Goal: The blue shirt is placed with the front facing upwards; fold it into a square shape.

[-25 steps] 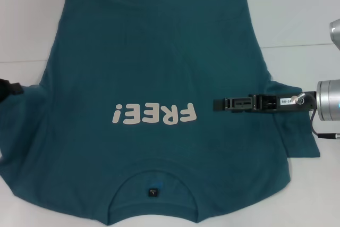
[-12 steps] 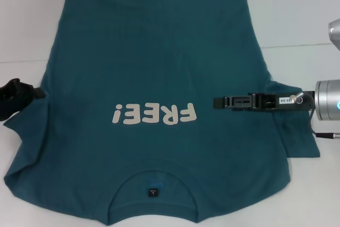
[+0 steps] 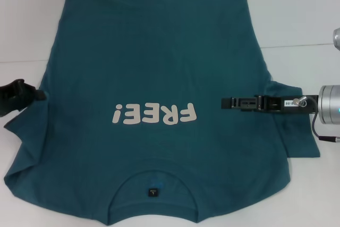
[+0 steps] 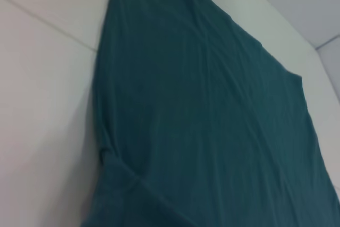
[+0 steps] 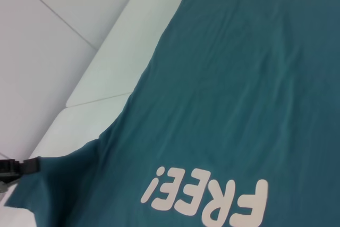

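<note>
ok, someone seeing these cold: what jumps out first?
The blue shirt fills most of the white table, front up, with its cream "FREE!" print reading upside down from the head view and the collar at the near edge. The right claw reaches over the shirt beside the print, while the left claw is at the left sleeve's edge.

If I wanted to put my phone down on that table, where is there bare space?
Bare white table lies beside the blue shirt on the robot's left, beyond the left gripper at the sleeve. There is more past the hem and on the right, beyond the right gripper. The middle and near edge are all shirt.
</note>
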Tool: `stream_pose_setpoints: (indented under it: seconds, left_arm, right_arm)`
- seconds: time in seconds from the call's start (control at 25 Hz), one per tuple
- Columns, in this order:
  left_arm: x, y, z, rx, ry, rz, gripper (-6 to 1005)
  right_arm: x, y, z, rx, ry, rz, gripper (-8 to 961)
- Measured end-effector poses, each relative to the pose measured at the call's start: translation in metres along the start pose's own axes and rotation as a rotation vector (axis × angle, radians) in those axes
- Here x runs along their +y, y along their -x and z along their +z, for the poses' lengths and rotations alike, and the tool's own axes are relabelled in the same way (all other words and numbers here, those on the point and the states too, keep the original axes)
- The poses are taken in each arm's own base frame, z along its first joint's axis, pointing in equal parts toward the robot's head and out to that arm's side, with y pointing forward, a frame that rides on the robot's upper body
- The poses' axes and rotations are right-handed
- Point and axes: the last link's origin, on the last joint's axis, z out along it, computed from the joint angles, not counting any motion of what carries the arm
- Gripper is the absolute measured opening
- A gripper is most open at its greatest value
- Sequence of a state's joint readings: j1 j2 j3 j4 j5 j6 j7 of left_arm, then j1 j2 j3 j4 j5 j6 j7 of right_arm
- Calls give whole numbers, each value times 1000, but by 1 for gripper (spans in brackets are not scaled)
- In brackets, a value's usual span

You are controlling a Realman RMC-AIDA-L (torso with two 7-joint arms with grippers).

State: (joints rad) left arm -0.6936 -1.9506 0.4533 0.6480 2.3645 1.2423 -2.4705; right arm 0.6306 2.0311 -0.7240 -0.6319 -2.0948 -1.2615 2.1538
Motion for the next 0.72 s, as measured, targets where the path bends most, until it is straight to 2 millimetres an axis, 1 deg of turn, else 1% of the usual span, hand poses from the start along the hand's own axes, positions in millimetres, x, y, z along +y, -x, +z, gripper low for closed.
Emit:
stream_pose_setpoints:
  seconds: [0.12, 0.24, 0.52, 0.72]
  left_arm:
    - [6, -6, 2, -5, -4, 28, 63]
    - [13, -8, 8, -18, -10, 61, 64]
    - [26, -5, 26, -49, -24, 110, 66]
    - [36, -3, 33, -68, -17, 142, 68]
  right_arm:
    - [-2, 0, 1, -6, -10, 3, 927]
    - [-3, 0, 1, -11, -19, 4, 927]
    - [-5, 2, 3, -19, -37, 0, 927]
    - [-6, 1, 2, -21, -40, -1, 927]
